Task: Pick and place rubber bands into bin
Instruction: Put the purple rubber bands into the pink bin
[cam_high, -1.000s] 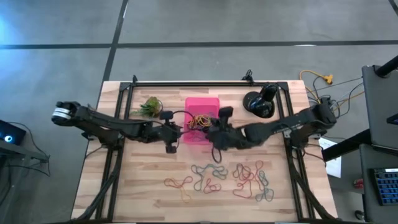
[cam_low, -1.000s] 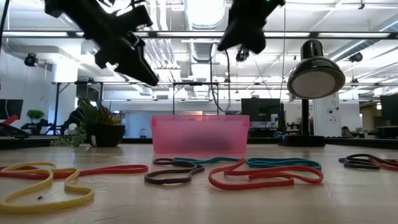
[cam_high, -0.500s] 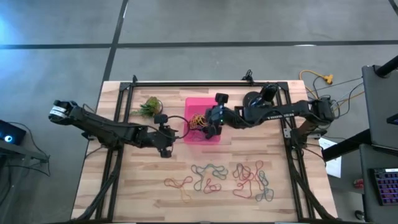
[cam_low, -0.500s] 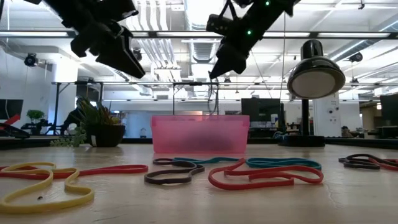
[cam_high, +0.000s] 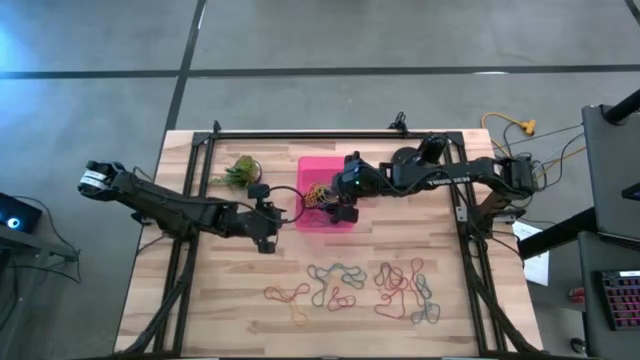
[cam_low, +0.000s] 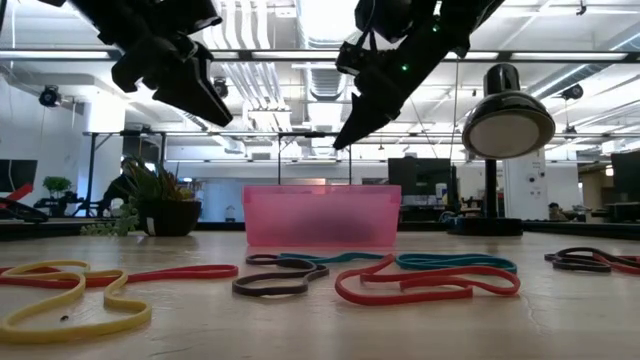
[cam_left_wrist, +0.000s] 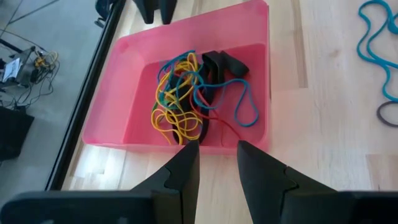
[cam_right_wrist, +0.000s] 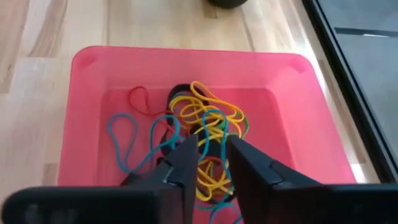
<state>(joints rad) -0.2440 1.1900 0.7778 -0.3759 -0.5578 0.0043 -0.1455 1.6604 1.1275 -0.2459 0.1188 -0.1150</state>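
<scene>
Swung over the bin (cam_high: 326, 172), the right pincer (cam_high: 339, 203) is held slightly parted, best opened fully for release.

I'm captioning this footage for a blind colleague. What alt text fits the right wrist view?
Seen from above, a pink bin on a wooden table holds a tangle of rubber bands in yellow, blue, red and black. The right hand hovers over it, its two dark fingers slightly apart with nothing visible between them.
</scene>
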